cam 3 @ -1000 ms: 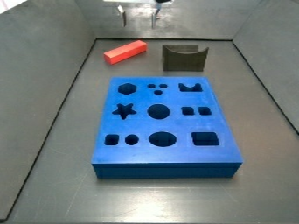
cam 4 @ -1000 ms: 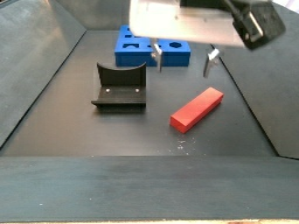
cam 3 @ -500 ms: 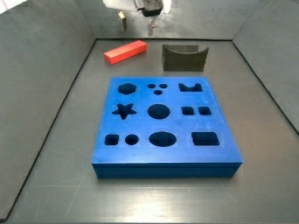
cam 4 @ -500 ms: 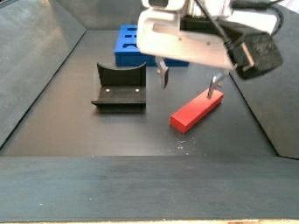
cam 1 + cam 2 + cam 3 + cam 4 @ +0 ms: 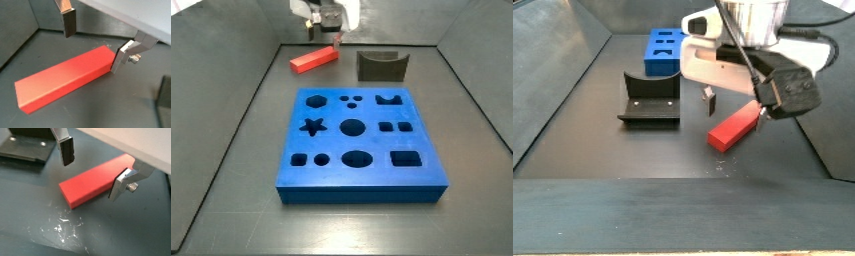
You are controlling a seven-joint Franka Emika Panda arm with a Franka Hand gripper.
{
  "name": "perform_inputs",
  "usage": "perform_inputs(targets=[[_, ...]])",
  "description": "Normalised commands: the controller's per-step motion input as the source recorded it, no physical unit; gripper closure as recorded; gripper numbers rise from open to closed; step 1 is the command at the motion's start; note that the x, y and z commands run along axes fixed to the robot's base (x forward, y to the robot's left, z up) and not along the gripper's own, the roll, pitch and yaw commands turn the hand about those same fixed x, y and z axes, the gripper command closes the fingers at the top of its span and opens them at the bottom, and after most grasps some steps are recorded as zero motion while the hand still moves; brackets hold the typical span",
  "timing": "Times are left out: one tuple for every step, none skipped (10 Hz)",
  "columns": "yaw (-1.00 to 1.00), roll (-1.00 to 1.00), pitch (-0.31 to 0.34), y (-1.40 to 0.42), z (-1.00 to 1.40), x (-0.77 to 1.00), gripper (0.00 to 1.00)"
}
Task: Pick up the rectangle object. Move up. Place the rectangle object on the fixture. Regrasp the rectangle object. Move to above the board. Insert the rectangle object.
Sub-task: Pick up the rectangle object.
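The rectangle object (image 5: 313, 58) is a red block lying flat on the dark floor at the back, also seen as the red block (image 5: 734, 128) in the opposite side view. My gripper (image 5: 95, 42) hangs low over one end of it and is open. In both wrist views one silver finger (image 5: 122, 183) stands right by the block's (image 5: 90, 182) end, while the dark-padded finger (image 5: 65, 151) is well apart from it. Nothing is clamped. The olive-grey fixture (image 5: 381, 66) stands beside the block. The blue board (image 5: 361, 140) with shaped holes lies nearer the middle.
Grey sloping walls (image 5: 238, 110) bound the floor on both sides and at the back. The fixture (image 5: 649, 100) sits a short way from the block, and the board (image 5: 667, 52) lies beyond it. A scuffed shiny patch (image 5: 63, 225) marks the floor near the block's end.
The gripper has come down from above and now brackets the red block's end. The block, fixture and board have not moved.
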Motion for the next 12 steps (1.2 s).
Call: perform_inputs(targets=[[-0.37,0.1,-0.257,0.06,-0.74,-0.02,0.0],[-0.33,0.13,-0.349,0.04,-0.78,0.0,0.0],[-0.3,0.06,-0.369,0.03,-0.77,0.0,0.0],[-0.29,0.03,-0.391,0.01,-0.74,0.0,0.0],[-0.28,0.02,-0.403,0.01,-0.73,0.0,0.0],[-0.27,0.0,-0.414,0.02,-0.72,0.01,0.0],[-0.26,0.0,-0.426,0.03,-0.7,0.03,0.0],[-0.15,0.0,-0.437,0.15,-0.67,0.1,0.0],[-0.14,0.0,-0.434,0.16,-0.68,0.1,0.0],[-0.13,0.0,-0.426,0.15,-0.69,0.09,0.0],[-0.13,0.0,-0.42,0.15,-0.69,0.09,0.0],[-0.1,0.0,-0.18,0.17,-0.34,0.0,0.0]])
